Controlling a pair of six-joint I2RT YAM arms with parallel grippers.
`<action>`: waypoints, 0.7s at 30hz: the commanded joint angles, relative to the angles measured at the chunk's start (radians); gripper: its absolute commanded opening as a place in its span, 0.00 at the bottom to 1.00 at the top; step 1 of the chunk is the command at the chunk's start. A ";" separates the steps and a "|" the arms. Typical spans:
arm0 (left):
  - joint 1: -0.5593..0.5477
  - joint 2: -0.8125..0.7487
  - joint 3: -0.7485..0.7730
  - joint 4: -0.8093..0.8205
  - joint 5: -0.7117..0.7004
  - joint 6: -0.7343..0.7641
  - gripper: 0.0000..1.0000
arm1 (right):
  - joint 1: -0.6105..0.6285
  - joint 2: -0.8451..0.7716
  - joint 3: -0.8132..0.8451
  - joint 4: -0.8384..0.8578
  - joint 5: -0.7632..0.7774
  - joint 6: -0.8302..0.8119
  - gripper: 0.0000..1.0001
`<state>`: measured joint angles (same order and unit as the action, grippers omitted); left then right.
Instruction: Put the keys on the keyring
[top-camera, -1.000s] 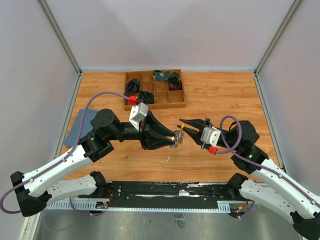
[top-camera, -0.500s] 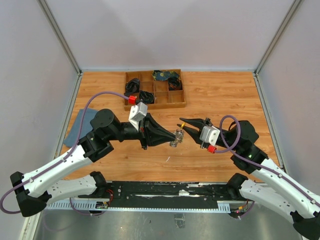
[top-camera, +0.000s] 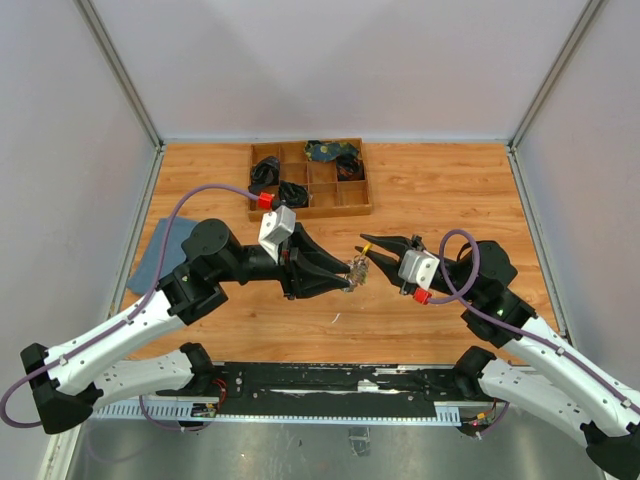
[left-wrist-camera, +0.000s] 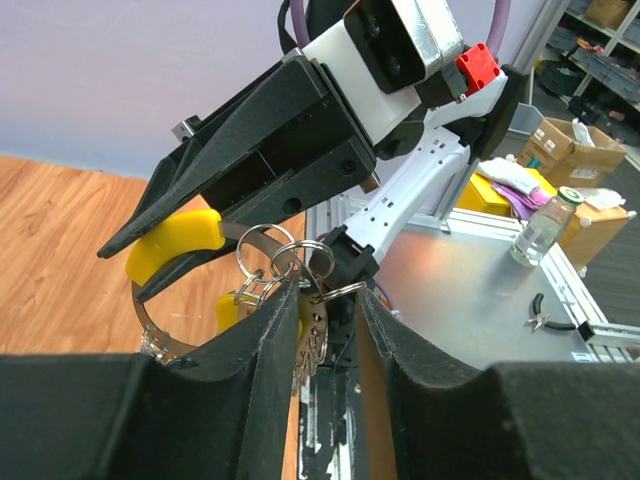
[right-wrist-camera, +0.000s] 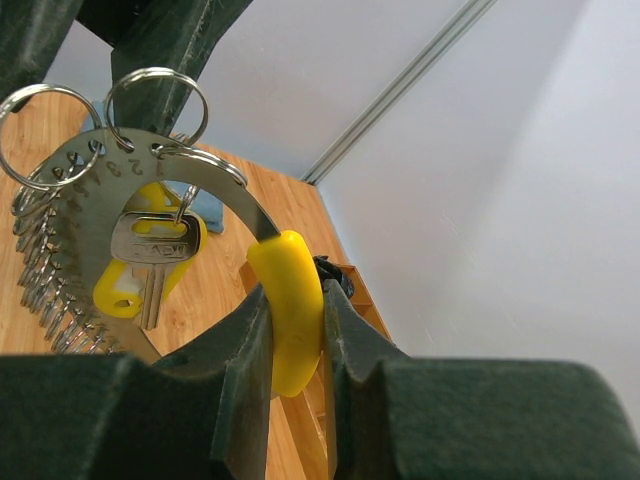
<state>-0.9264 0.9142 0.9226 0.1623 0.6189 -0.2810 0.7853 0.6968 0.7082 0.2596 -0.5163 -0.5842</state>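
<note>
My right gripper (right-wrist-camera: 292, 300) is shut on the yellow piece (right-wrist-camera: 288, 305) of the keyring (right-wrist-camera: 175, 165), holding it in the air above the table's middle. Many small silvery split rings hang fanned from the metal loop, and one key with a yellow head (right-wrist-camera: 150, 262) hangs from a small split ring (right-wrist-camera: 155, 95). From above, my left gripper (top-camera: 350, 273) meets the keyring (top-camera: 358, 268) tip to tip with the right gripper (top-camera: 368, 250). In the left wrist view my left gripper (left-wrist-camera: 330, 300) stands open. The rings (left-wrist-camera: 312, 335) lie against its left finger, and one reaches across to the right finger.
A wooden compartment tray (top-camera: 350, 205) with black items stands at the back of the table. A blue cloth (top-camera: 160, 250) lies at the left, under the left arm. Beyond the near edge lies a metal bench (left-wrist-camera: 470, 300) with a bottle (left-wrist-camera: 545, 225) and boxes.
My left gripper closed near the rings, then opened part way again. The right gripper kept its hold and barely moved.
</note>
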 joint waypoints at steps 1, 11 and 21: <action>-0.009 -0.019 -0.007 0.002 -0.019 0.014 0.36 | 0.014 -0.011 0.049 0.014 0.021 0.011 0.01; -0.009 -0.024 -0.011 -0.018 -0.040 0.032 0.39 | 0.015 -0.005 0.061 -0.004 0.018 0.040 0.01; -0.009 -0.047 -0.010 -0.025 -0.037 0.046 0.38 | 0.014 -0.032 0.034 0.040 0.001 0.015 0.00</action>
<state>-0.9264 0.8925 0.9180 0.1272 0.5838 -0.2535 0.7853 0.6922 0.7242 0.2241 -0.5045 -0.5659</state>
